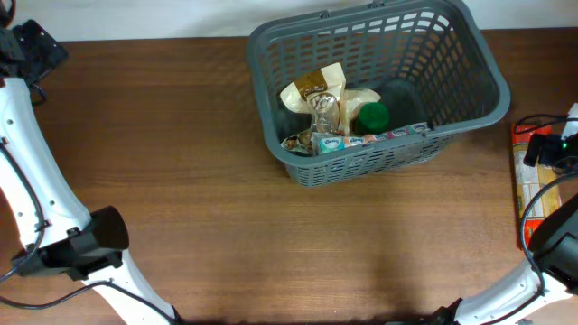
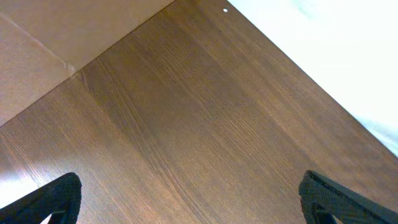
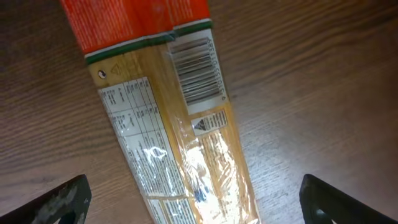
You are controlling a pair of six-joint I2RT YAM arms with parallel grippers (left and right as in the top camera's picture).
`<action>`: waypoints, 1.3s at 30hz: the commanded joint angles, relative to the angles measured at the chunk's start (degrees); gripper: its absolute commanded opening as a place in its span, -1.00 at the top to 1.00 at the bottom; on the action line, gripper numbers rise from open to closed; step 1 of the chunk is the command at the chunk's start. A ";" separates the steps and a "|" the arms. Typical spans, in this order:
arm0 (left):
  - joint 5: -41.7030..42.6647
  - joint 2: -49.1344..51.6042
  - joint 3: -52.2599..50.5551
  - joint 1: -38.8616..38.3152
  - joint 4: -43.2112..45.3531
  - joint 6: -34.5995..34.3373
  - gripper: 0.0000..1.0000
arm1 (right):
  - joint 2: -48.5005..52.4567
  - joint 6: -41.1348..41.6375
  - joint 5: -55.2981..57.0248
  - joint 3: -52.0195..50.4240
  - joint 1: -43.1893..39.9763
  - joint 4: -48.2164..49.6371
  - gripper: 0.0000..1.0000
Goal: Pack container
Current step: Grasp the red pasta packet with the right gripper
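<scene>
The dark grey basket (image 1: 470,54) stands at the back of the table, right of centre. Inside lie a tan snack bag (image 1: 316,90), a clear packet (image 1: 325,113), a green-lidded item (image 1: 372,116) and a flat box (image 1: 388,135) along the near wall. A long orange and yellow spaghetti packet (image 3: 168,118) lies flat on the table at the far right (image 1: 524,194). My right gripper (image 3: 193,199) is open just above it, its fingers either side, not touching. My left gripper (image 2: 189,199) is open and empty over bare wood at the far left.
The wooden table (image 1: 226,199) spans the view. A table edge and pale surface (image 2: 323,43) show in the left wrist view. Both arms' white links run along the left (image 1: 27,181) and right (image 1: 515,289) sides.
</scene>
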 commanded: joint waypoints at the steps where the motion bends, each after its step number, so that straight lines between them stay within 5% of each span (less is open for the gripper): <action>1: 0.02 -1.49 0.76 0.13 0.11 -0.72 -0.99 | 0.87 -1.84 -1.38 -0.52 -0.13 0.20 -0.98; 24: 0.02 -1.49 0.76 0.13 0.11 -0.72 -0.99 | 11.98 1.90 -1.31 -1.73 -2.84 1.49 -1.00; 27: 0.02 -1.49 0.76 0.13 0.11 -0.72 -0.99 | 12.74 1.88 -1.31 -2.71 -3.06 1.49 -0.64; 28: 0.02 -1.49 0.76 0.13 0.11 -0.72 -0.99 | 12.74 1.92 -1.33 -2.89 -3.06 1.42 0.31; 30: 0.02 -1.49 0.76 0.13 0.11 -0.72 -0.99 | 12.72 3.52 -1.31 -2.89 -3.02 1.42 0.92; 39: 0.02 -1.49 0.76 0.13 0.11 -0.72 -0.99 | 12.46 11.17 -2.23 -2.43 -3.02 0.39 0.92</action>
